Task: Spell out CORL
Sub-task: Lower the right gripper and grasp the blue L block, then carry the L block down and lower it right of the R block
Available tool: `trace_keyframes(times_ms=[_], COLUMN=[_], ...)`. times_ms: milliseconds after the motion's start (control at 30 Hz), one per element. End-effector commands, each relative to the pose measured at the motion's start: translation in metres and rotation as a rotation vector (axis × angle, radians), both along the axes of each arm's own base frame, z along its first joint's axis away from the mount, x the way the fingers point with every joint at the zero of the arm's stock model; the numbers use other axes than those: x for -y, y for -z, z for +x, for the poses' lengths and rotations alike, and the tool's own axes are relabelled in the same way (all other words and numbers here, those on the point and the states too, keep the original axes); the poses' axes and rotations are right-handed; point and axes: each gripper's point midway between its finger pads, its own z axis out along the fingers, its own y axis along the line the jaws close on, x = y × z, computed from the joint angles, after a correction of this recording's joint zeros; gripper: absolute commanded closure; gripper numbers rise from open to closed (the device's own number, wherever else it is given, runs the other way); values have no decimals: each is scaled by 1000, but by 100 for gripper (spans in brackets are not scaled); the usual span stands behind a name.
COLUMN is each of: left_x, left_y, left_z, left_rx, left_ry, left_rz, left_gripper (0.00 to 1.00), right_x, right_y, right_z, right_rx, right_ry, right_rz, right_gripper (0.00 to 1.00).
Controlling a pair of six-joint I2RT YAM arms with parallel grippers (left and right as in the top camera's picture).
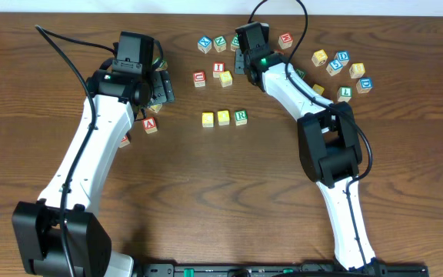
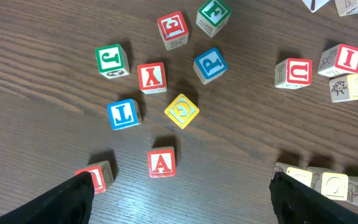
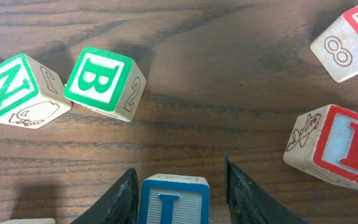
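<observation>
- Closing unevenly is the main risk. The right gripper (image 3: pixel 180 182) straddles the blue block (image 3: pixel 174 202), but the block sits off-centre between the fingers (image 3: pixel 122 200). A squeeze could shove or twist it rather than clamp it square.
- Its letter is cut off by the lower edge of the right wrist view. It reads as L or I, and I cannot tell which; lifting the wrong one would spoil the word.
- The jaws stand partly open and have no hold on it yet. The finger at the picture's left looks to touch or nearly touch the block's side, while a dark gap shows on the other side. The block appears to rest on the table (image 3: pixel 229 74).
- The red I block (image 3: pixel 344 146) lies near the outside of one finger, so a sideways drift could nudge it.
- From the overhead view, the slot to fill seems to be on the free side of the green R block (image 1: pixel 241 117). That block ends a row with two yellow blocks (image 1: pixel 223 117), and a careless set-down could knock the row askew.
- The left gripper (image 2: pixel 188 202) hangs spread wide over scattered blocks, holding nothing.
</observation>
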Motion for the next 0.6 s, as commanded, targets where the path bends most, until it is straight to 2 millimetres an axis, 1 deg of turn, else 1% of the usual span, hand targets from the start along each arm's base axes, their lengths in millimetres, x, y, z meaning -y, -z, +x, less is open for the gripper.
trace_keyframes(times_ms=[0,133,300,400,467,567], left_x=[-2,-2,-2,-2,-2,-2], left_y=[5,5,5,5,5,5], left_z=[0,0,0,0,0,0], left_rx=[-15,-15,-14,-14,-14,-14], left_ry=[-8,-8,-8,-8,-8,-8], left_rz=[3,3,3,3,3,3], left_gripper=[11,11,11,11,11,11], right_x=[3,3,5,5,4,4], right_y=[13,19,19,19,16,6], right_z=[-4,-10,-10,-9,-9,-9], right_rx=[-24,-53,-56,-54,-49,-40], right_ry=[13,10,11,11,9,9], right_rz=[-21,-27,-28,-28,-28,-25], right_gripper=[62,67,70,74,76,76])
